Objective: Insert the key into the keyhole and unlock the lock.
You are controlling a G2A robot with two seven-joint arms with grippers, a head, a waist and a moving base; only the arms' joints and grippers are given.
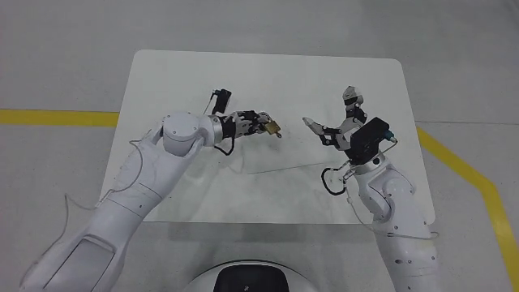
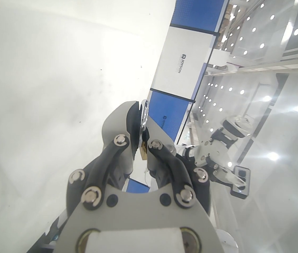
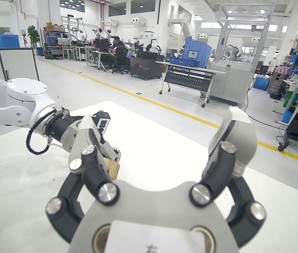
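lock [image 1: 272, 127] mostly hidden inside left gripper [image 1: 264, 123], right gripper [image 1: 329, 107] spread

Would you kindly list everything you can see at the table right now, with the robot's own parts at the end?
padlock: one, brass body with silver shackle, held over the middle of the table.
table: one, white, under both arms.
floor tape: several lines, yellow, on the grey floor around the table.
folding desk: one, white top with a dark panel, across the hall beyond the table.
left gripper: one, grey and black, shut on the padlock.
right gripper: one, grey and black, open and empty, facing the padlock with a gap between them.
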